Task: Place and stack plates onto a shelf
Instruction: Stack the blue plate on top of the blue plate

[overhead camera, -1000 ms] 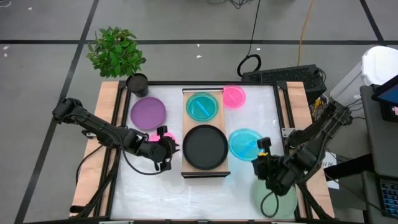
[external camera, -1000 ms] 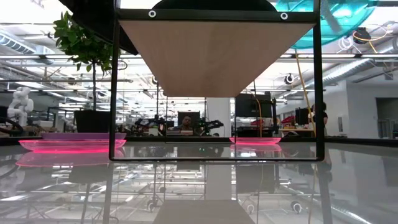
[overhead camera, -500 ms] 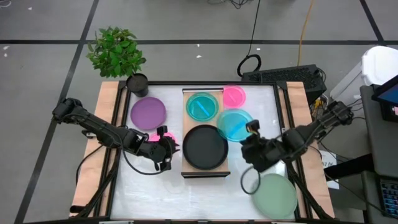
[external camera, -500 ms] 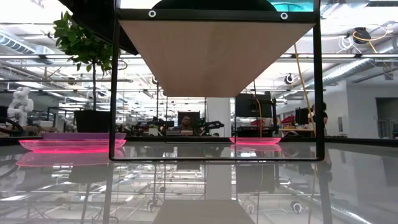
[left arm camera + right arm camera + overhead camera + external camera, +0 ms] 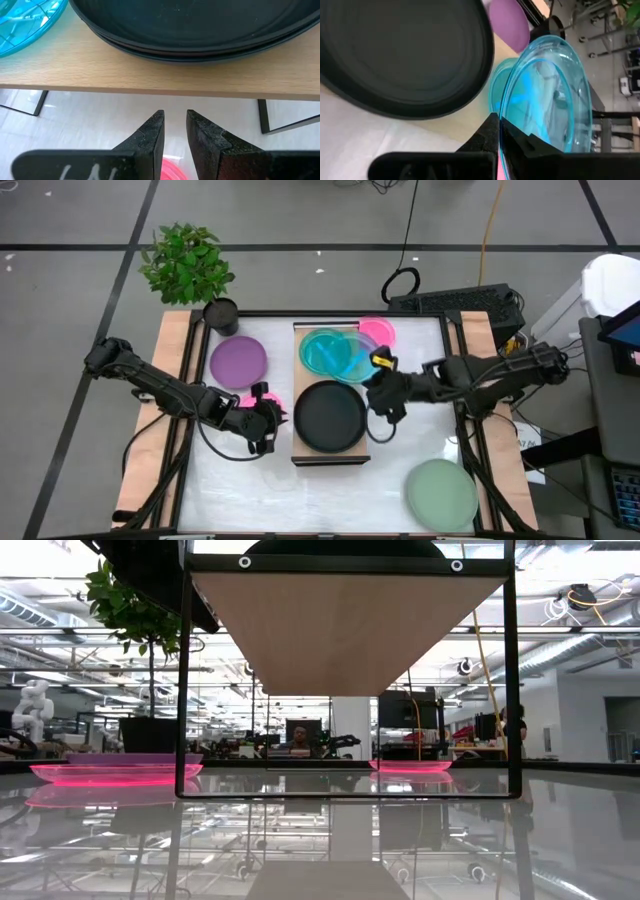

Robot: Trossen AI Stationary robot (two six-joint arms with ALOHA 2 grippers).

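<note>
The shelf is a light-wood board in the table's middle. On its near half sit stacked black plates, and on its far end lies a cyan plate. My right gripper is shut on a second translucent cyan plate, held above the shelf's far end and partly over the first. My left gripper hovers left of the shelf. Its fingers stand a narrow gap apart with nothing between them, above a pink plate lying on the table. My right gripper pinches the cyan plate's rim between its two fingers, one on each face. The fingers come from the table's right side, slanting down. The plate reaches away from them, tilted, clear of the shelf and of the plate below.
A purple plate lies at the far left and a pink one right of the shelf's far end. The sage-green plate lies at the near right corner. A potted plant stands beyond the far left corner.
My right gripper has swung from the table's near right toward the left and far side, rolling its wrist. It has carried the cyan plate from right of the shelf to above the shelf's far end. The gripper has stayed shut on the plate.
</note>
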